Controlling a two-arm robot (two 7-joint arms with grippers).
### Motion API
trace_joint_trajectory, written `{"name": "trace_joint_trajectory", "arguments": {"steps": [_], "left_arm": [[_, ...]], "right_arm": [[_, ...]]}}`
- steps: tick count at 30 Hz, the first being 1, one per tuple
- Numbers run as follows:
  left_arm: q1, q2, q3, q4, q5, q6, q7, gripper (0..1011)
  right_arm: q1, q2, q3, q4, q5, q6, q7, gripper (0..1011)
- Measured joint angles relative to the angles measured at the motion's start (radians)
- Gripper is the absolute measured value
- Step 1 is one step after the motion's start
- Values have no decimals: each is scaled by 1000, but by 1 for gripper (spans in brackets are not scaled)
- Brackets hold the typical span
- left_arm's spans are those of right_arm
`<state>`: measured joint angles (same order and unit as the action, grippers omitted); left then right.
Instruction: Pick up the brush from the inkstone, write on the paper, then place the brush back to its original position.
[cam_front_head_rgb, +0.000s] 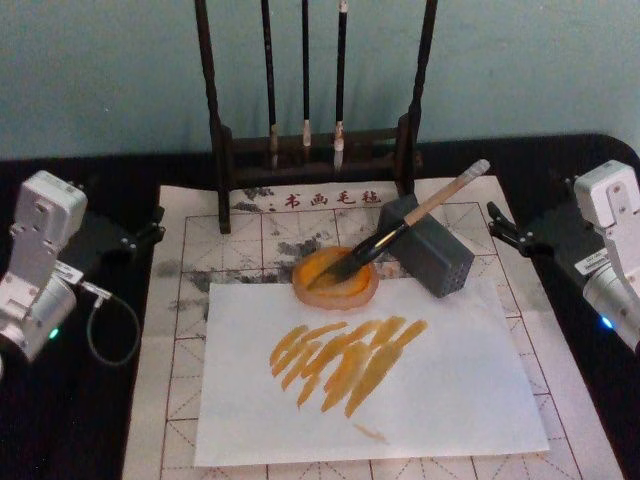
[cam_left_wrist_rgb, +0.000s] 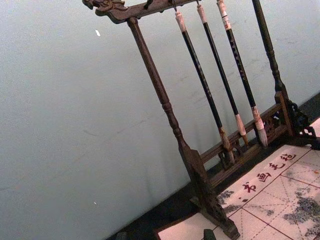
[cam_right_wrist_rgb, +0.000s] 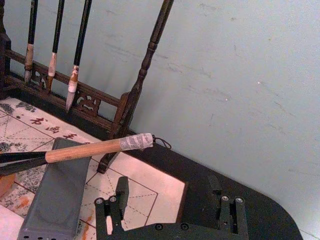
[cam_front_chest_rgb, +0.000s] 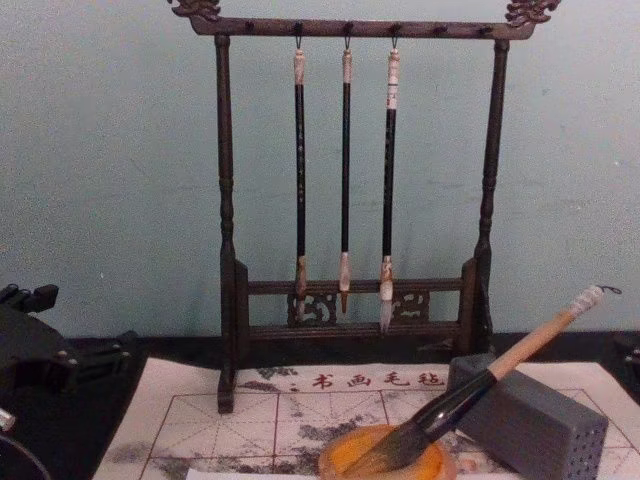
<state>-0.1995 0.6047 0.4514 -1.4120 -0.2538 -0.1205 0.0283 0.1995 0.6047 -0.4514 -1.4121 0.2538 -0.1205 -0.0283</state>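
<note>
The brush (cam_front_head_rgb: 400, 230) lies slanted, its dark tip in the round orange inkstone (cam_front_head_rgb: 312, 292) and its pale handle (cam_right_wrist_rgb: 85, 150) propped on a grey block (cam_front_head_rgb: 440, 255). The red-gridded paper (cam_front_head_rgb: 200, 255) covers the table. A plain white sheet (cam_front_head_rgb: 450, 390) with several orange strokes lies on top of it, just in front of the inkstone. My right gripper (cam_right_wrist_rgb: 167, 192) stands open and empty at the paper's far right corner (cam_front_head_rgb: 493, 222), apart from the brush's taped end. My left gripper (cam_front_head_rgb: 152, 226) is parked off the paper's left edge.
A dark wooden rack (cam_front_chest_rgb: 345, 290) with three thin black-handled brushes (cam_front_chest_rgb: 345, 160) hanging from it stands at the back against the wall. The grey block (cam_front_chest_rgb: 530, 420) sits right of the inkstone (cam_front_chest_rgb: 350, 455). A cable (cam_front_head_rgb: 110, 330) loops beside the left arm.
</note>
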Motion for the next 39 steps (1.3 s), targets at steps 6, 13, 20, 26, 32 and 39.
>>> {"name": "trace_joint_trajectory", "arguments": {"steps": [6,13,20,26,32,39], "left_arm": [[0,0,0,0,0,0,0,1001],[0,0,0,0,0,0,0,1001],[0,0,0,0,0,0,0,1001],[0,0,0,0,0,0,0,1001],[0,0,0,0,0,0,0,1001],[0,0,0,0,0,0,0,1001]], "right_arm": [[0,0,0,0,0,0,0,1002],[0,0,0,0,0,0,0,1002],[0,0,0,0,0,0,0,1003],[0,0,0,0,0,0,0,1002],[0,0,0,0,0,0,0,1003],[0,0,0,0,0,0,0,1003]]}}
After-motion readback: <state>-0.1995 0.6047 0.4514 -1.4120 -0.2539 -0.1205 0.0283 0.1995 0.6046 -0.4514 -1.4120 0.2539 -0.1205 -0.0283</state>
